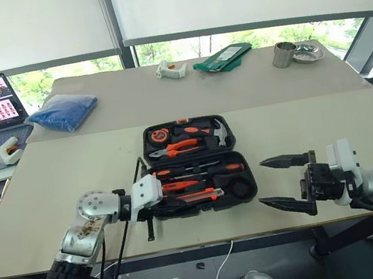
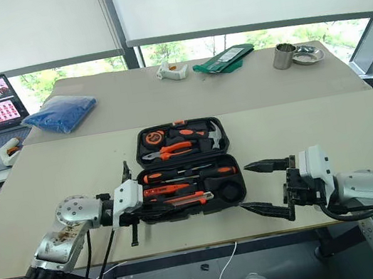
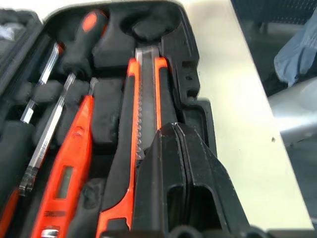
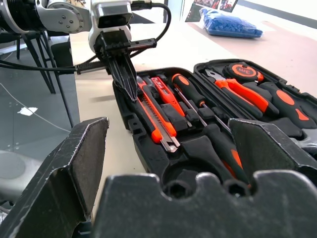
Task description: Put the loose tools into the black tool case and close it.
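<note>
While our tools lie inside the black tool case (image 1: 198, 166), its lid remains open; left gripper (image 4: 130, 84) pressed together, right gripper (image 1: 280, 181) spread.

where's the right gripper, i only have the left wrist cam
Observer: The right gripper hangs open just off the right end of the tool case, apart from it.
Operator: ok and is the lid down yet
Observer: No. The lid lies fully open, flat on the table behind the base, with a hammer, pliers and a tape measure seated in it.
</note>
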